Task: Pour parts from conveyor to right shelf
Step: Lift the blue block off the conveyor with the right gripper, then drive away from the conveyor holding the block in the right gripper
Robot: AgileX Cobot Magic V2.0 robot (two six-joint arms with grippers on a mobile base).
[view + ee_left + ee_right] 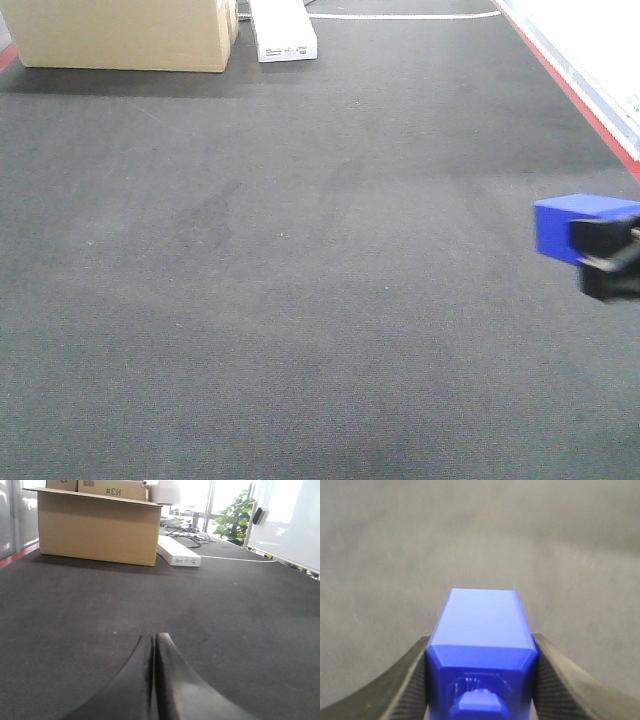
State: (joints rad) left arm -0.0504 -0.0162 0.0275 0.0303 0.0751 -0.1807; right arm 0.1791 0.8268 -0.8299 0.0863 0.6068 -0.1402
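A bright-blue block part [482, 645] sits between my right gripper's [482, 677] black ribbed fingers [405, 680], which are shut on its two sides. In the front view the same part [575, 225] hangs at the far right edge above the dark grey conveyor belt [300, 280], with the right gripper [605, 255] blurred in front of it. My left gripper [154, 640] is shut with its two black fingers pressed together and nothing between them, low over the belt [75, 615]. The right shelf is out of view.
A large cardboard box [125, 32] and a flat white box [283, 28] stand at the belt's far end. A red belt edge [575, 95] runs along the right, with a white board beyond it. A potted plant [237, 517] stands far back.
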